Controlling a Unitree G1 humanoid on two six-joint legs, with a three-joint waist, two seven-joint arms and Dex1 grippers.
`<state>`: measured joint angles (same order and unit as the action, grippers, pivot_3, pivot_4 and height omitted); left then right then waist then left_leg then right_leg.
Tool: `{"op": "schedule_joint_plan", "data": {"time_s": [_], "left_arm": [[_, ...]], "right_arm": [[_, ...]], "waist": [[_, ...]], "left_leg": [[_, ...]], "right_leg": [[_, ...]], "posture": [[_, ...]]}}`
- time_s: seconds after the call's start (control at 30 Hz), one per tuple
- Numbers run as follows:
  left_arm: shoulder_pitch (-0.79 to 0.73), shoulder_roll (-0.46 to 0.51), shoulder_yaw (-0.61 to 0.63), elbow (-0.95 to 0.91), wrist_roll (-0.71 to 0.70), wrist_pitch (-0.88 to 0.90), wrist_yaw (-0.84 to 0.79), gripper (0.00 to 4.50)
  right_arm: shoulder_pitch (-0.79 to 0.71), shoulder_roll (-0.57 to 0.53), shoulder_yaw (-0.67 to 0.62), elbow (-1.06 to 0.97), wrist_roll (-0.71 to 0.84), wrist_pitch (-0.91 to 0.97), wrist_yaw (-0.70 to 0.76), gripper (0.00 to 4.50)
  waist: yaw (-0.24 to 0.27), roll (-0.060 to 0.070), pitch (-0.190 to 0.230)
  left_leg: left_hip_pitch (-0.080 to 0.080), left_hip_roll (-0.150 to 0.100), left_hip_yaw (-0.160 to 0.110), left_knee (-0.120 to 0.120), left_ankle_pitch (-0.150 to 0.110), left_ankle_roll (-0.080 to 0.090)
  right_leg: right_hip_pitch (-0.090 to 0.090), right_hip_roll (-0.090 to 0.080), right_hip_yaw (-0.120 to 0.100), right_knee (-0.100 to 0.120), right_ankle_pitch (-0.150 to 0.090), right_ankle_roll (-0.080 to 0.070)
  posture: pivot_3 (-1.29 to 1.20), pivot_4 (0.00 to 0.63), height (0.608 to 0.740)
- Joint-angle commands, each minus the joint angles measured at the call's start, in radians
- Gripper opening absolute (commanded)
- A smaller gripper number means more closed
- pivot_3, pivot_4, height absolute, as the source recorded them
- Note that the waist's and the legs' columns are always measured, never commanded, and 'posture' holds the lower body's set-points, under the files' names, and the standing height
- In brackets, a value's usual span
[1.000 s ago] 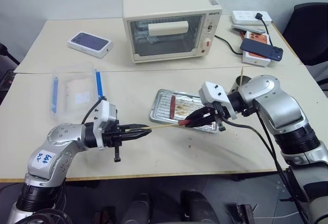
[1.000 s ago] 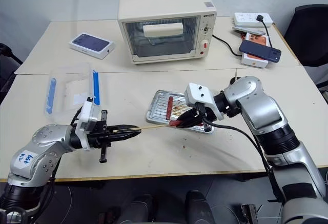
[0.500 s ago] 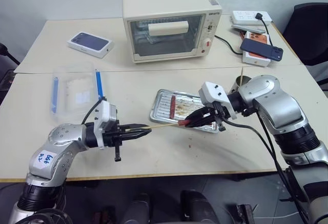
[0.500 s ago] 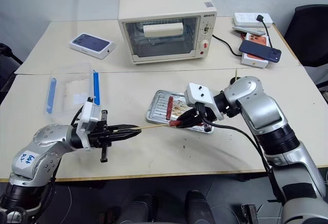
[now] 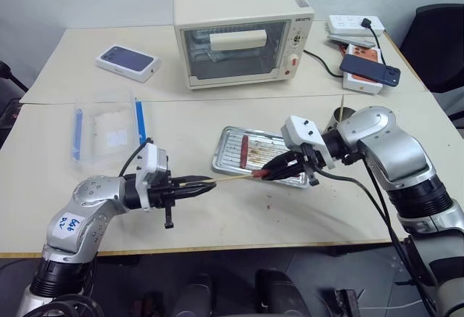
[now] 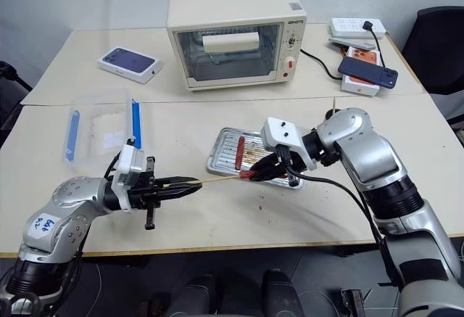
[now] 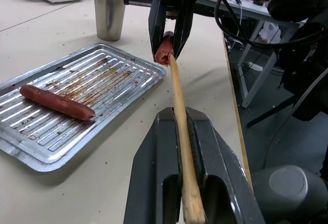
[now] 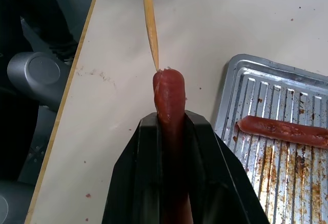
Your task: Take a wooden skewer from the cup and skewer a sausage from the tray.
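**Skewer tip meets the end of a held sausage above the table**

Two robot arms face each other over a pale wooden table (image 5: 239,219). The left gripper (image 5: 205,186) points sideways toward the right arm, its two black fingers closed tight on the wooden skewer (image 5: 230,179). The thin pale stick runs out level from between the fingers, toward the other arm.

The right gripper (image 5: 270,173) angles down and toward the left arm. Its fingers are clamped along the sides of the sausage (image 8: 169,98), a small glossy reddish-brown piece whose rounded end sticks out past the fingertips. In the right wrist view the pointed end of the skewer touches the left edge of that rounded end; how deep it has gone cannot be told.

The meeting point hangs above the table's near side, just beside the front edge of the tray (image 5: 226,161). The tray is shallow, silver and ribbed, with brown grease marks. A second sausage (image 5: 243,147) lies in it, near its left end.

The metal cup (image 7: 109,13) stands upright beyond the tray, behind the right arm, with another stick (image 5: 342,108) rising from it.

Farther back stand a cream toaster oven (image 5: 243,30) and a clear plastic box with blue clips (image 5: 109,126).
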<state>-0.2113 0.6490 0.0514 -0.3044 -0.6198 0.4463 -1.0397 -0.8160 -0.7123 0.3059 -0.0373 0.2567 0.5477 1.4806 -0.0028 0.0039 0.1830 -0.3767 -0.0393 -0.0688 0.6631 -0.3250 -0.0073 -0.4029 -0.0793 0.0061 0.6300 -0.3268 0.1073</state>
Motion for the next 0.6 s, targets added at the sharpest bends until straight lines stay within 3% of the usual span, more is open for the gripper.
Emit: {"op": "schedule_joint_plan", "data": {"time_s": [0.03, 0.6], "left_arm": [[0.008, 0.015, 0.024, -0.007, 0.003, -0.021, -0.009, 0.00], [0.010, -0.007, -0.001, -0.006, 0.016, -0.033, -0.001, 0.00]], "right_arm": [[-0.002, -0.018, -0.016, -0.030, 0.017, -0.004, 0.004, 0.55], [-0.007, -0.012, -0.013, -0.022, 0.015, -0.008, 0.005, 0.55]], "waist": [[0.000, 0.000, 0.000], [0.000, 0.000, 0.000]], "left_leg": [[0.000, 0.000, 0.000, 0.000, 0.000, 0.000], [0.000, 0.000, 0.000, 0.000, 0.000, 0.000]], "right_leg": [[0.000, 0.000, 0.000, 0.000, 0.000, 0.000], [0.000, 0.000, 0.000, 0.000, 0.000, 0.000]], "posture": [[0.00, 0.150, 0.740], [0.00, 0.150, 0.740]]}}
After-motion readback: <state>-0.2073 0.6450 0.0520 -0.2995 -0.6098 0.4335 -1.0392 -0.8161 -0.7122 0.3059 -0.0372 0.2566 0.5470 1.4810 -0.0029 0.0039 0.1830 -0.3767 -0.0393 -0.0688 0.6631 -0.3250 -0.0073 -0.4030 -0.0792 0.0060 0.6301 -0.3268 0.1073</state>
